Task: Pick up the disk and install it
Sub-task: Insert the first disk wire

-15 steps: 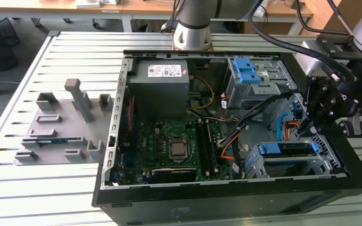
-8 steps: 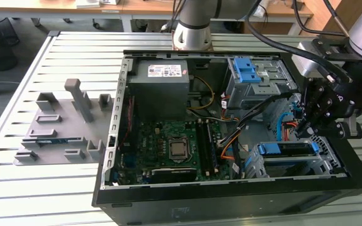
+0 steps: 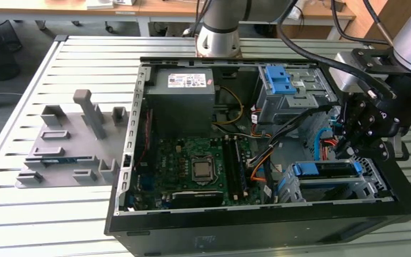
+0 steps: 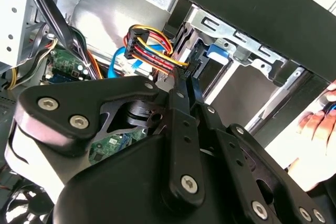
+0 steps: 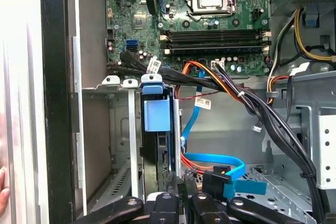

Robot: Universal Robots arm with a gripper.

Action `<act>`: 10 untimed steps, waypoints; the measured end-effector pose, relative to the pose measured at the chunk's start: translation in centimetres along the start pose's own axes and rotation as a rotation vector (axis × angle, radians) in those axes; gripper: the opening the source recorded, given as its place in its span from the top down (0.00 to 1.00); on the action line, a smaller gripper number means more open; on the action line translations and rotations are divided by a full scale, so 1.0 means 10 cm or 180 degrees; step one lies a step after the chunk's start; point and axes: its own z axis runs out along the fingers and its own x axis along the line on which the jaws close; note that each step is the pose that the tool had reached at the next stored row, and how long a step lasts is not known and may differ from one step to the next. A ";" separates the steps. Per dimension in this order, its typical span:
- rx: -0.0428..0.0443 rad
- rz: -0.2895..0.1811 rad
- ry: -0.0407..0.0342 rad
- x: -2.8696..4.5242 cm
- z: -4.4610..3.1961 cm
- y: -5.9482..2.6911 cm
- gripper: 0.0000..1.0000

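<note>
The disk (image 3: 325, 170) sits on edge in the drive cage (image 3: 366, 188) at the computer case's (image 3: 263, 225) front corner, long axis running into the bay, blue carrier handle (image 5: 155, 109) facing outward. The gripper (image 3: 361, 152) hovers beside it, fingers (image 5: 164, 205) closed on a cable.

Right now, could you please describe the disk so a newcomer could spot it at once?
Find the open black computer case, then the metal drive cage in its corner at the exterior view's right, by the gripper. The disk sits in that cage, a flat slab with a blue carrier, unlike the bigger grey power-supply box or the bare blue latch tabs.
</note>
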 end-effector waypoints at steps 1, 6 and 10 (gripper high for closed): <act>0.0000 0.0000 0.0000 0.004 0.004 0.003 0.84; 0.0000 0.0000 0.0000 0.025 0.014 0.007 0.84; 0.0002 0.0005 -0.0001 0.027 0.020 0.008 0.84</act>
